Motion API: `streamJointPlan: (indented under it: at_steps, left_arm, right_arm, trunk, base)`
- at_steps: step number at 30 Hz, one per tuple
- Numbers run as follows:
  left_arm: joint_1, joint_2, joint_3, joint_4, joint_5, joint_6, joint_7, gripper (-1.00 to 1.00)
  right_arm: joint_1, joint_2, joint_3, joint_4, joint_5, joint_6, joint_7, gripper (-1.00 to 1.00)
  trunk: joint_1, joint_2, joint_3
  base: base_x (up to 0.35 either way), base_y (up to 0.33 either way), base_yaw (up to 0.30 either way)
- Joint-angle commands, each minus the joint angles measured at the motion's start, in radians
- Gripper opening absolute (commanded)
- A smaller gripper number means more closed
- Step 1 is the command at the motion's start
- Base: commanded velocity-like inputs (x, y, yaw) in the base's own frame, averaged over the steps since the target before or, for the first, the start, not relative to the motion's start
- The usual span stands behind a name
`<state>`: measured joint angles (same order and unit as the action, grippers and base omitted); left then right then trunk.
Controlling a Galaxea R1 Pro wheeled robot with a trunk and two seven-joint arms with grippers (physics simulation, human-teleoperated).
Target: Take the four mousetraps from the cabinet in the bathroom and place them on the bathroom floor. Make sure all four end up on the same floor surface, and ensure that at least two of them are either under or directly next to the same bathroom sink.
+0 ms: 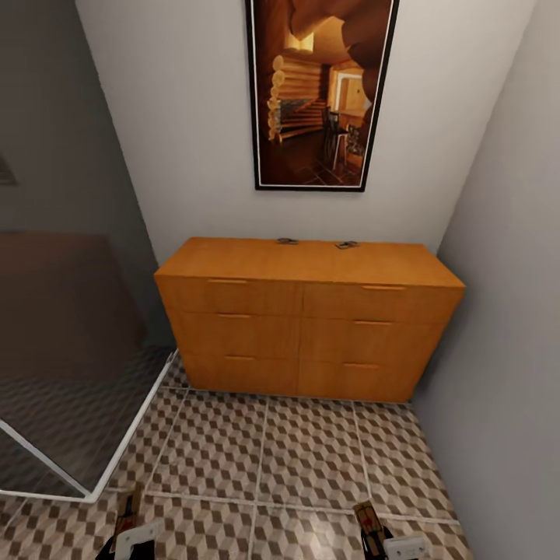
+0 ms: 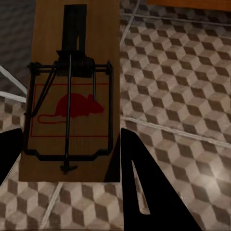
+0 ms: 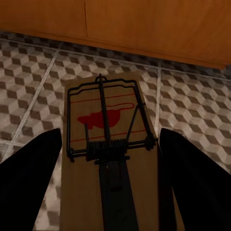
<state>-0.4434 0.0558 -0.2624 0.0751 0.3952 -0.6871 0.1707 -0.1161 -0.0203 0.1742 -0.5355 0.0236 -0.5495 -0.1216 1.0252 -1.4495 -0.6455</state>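
Each tool, the left tool [image 2: 67,159] and the right tool [image 3: 110,163], is clamped on a mousetrap [image 2: 70,91] [image 3: 109,144], two more mousetraps [image 1: 287,241] [image 1: 347,245] sit on the cabinet [image 1: 307,327], mid-frame, so next comes carrying these to the sink and laying them on the bathroom floor [image 1: 311,467].

A mousetrap [image 2: 70,96] sits clamped between the left hand [image 2: 67,159] fingers above cube-patterned bathroom floor [image 2: 183,96].

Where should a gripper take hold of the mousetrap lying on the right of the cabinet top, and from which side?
Probably by the long edges of its flat board, coming from above and in front. The right-hand mousetrap lies flat near the back of the cabinet top, close to the wall, so the top, front and sides are open. It is too small in the head view to tell how it is turned.
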Motion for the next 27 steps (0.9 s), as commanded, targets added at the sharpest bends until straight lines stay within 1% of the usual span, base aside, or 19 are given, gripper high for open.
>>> streamJointPlan:
  at_steps: [1,10,27]
  left_arm:
    - [-0.001,-0.001,-0.009,0.003,0.001,-0.003,0.004,-1.00]
    - [-0.001,0.001,-0.008,0.003,0.001,-0.005,0.004,-1.00]
    - [-0.001,0.001,-0.008,0.003,0.001,-0.005,0.003,-1.00]
  right_arm:
    - [0.000,-0.001,0.007,0.000,0.002,-0.001,-0.010,-1.00]
    - [0.000,-0.001,0.007,0.000,0.002,-0.001,-0.010,-1.00]
    - [0.000,-0.001,0.008,0.002,0.002,-0.001,-0.010,-1.00]
  trunk:
    - [0.000,-0.001,-0.002]
    - [0.000,-0.001,-0.011]
    - [0.000,-0.001,-0.030]
  base:
    - [-0.066,0.183,0.205]
    - [-0.091,0.180,0.203]
    - [-0.010,0.012,0.199]
